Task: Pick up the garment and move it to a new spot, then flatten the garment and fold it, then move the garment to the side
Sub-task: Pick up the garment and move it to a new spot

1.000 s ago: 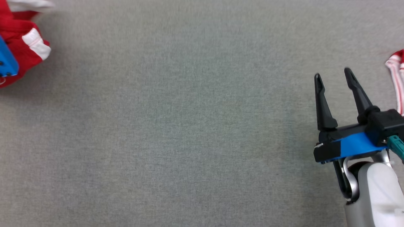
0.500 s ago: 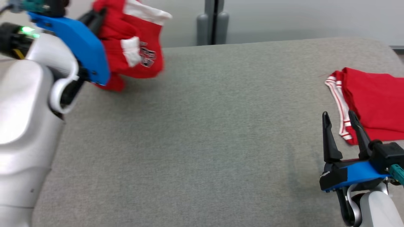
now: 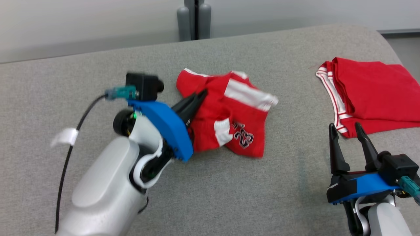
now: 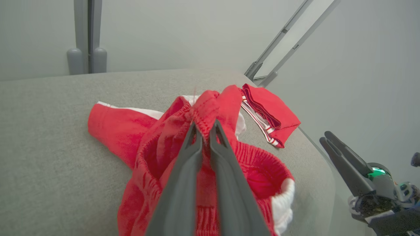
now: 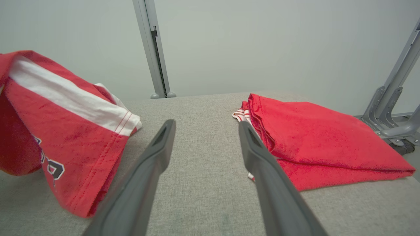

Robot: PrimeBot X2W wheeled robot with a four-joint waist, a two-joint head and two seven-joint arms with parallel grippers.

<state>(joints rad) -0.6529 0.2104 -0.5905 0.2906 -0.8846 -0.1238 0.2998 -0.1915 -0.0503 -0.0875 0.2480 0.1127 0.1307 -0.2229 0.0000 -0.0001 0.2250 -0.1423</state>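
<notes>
The garment (image 3: pixel 236 127) is a crumpled pair of red shorts with white stripes and a printed number, bunched near the middle of the grey table (image 3: pixel 82 78). My left gripper (image 3: pixel 200 94) is shut on its red waistband, pinched between the fingertips in the left wrist view (image 4: pixel 204 126), while the rest of the garment (image 4: pixel 262 167) sags below. My right gripper (image 3: pixel 344 126) stands open at the lower right, apart from the garment (image 5: pixel 65 131), nothing between its fingers (image 5: pixel 157 144). The right gripper (image 4: pixel 328 139) also shows in the left wrist view.
A second red garment (image 3: pixel 370 91), folded and with a striped white edge, lies at the table's right end, just beyond my right fingertips (image 5: pixel 311 134). A grey post (image 3: pixel 193 19) stands behind the table. The table's right corner is rounded.
The head camera has tilted up and shifted. My left gripper has brought the garment from the upper left to the table's middle, where it now sags. The right gripper stays open.
</notes>
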